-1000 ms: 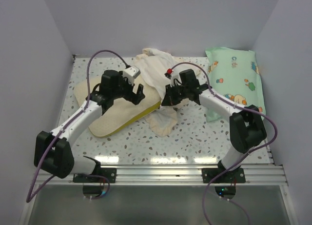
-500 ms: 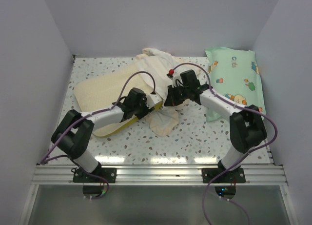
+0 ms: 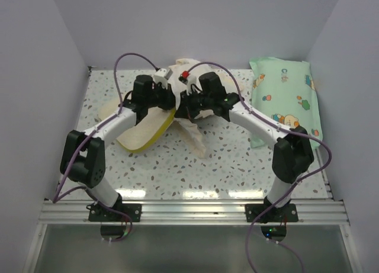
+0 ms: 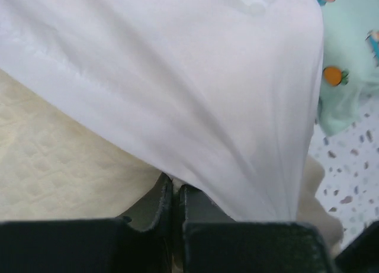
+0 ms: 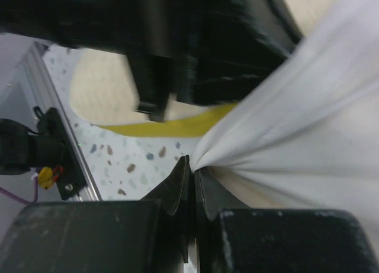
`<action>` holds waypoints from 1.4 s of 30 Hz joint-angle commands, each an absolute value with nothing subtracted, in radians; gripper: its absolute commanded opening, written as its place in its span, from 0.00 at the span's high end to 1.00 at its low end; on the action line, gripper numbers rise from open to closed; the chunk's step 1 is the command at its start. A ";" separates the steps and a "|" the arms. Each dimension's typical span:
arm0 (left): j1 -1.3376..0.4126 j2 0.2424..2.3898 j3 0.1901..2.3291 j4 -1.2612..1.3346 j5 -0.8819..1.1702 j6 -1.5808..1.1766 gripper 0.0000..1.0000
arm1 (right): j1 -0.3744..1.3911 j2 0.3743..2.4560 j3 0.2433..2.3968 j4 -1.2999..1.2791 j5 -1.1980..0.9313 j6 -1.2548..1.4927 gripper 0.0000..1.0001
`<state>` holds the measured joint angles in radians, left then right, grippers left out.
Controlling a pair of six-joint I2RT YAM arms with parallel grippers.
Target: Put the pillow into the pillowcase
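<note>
Only the right wrist view shows the right gripper (image 5: 190, 163) pinched shut on a gathered pillowcase (image 5: 296, 125) fold; the left wrist view shows the left gripper (image 4: 174, 190) closed beside the quilted pillow (image 4: 53, 166) at lower left — holding what, unclear. From above, the left arm (image 3: 113, 126) and right arm (image 3: 257, 124) reach inward, wrists meeting mid-frame — mint-green cartoon pillow (image 3: 284, 98) upper right

White tubular links joined bulky black joint housings on the left arm (image 3: 115, 126) and right arm (image 3: 257, 122). Each trailed a looping purple cable (image 3: 131, 54). A red spot (image 3: 184, 74) marked the right wrist; the right gripper (image 5: 192, 165) was matte black.
</note>
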<state>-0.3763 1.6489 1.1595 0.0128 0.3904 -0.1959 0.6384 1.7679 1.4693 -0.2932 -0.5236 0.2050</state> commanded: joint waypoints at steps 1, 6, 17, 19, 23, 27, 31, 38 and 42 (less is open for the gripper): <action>-0.338 1.617 1.220 0.339 0.535 -0.584 1.00 | 0.724 1.735 1.565 -0.233 -0.802 0.238 1.00; -0.330 1.634 1.154 0.370 0.509 -0.666 1.00 | 0.681 1.667 1.493 -0.213 -0.767 0.175 1.00; -0.377 1.626 0.963 0.214 0.540 -0.541 0.98 | 0.673 1.736 1.393 -0.183 -0.756 0.328 0.56; -0.373 1.606 0.969 0.111 0.577 -0.395 0.63 | 0.663 1.694 1.400 -0.318 -0.767 0.255 0.38; -0.362 1.502 1.012 -0.232 0.653 -0.045 0.25 | 0.502 1.625 1.468 -0.538 -0.727 0.080 0.29; -0.282 1.408 1.063 -0.403 0.713 0.173 0.09 | 0.425 1.631 1.572 -0.669 -0.522 -0.099 0.30; -0.187 1.459 1.245 -0.495 0.551 0.299 0.04 | 0.425 1.701 1.673 -0.629 -0.373 -0.117 0.31; -0.040 1.713 1.406 -0.370 0.463 0.433 0.00 | 0.425 1.888 1.821 -0.608 -0.342 -0.117 0.33; -0.002 1.873 1.563 -0.337 0.553 0.431 0.00 | 0.437 1.959 1.758 -0.572 -0.377 -0.103 0.33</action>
<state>-0.0288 1.7828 1.4525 -0.3733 0.5053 0.3687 0.4286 1.9129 1.7844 -0.5835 -0.3824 -0.0910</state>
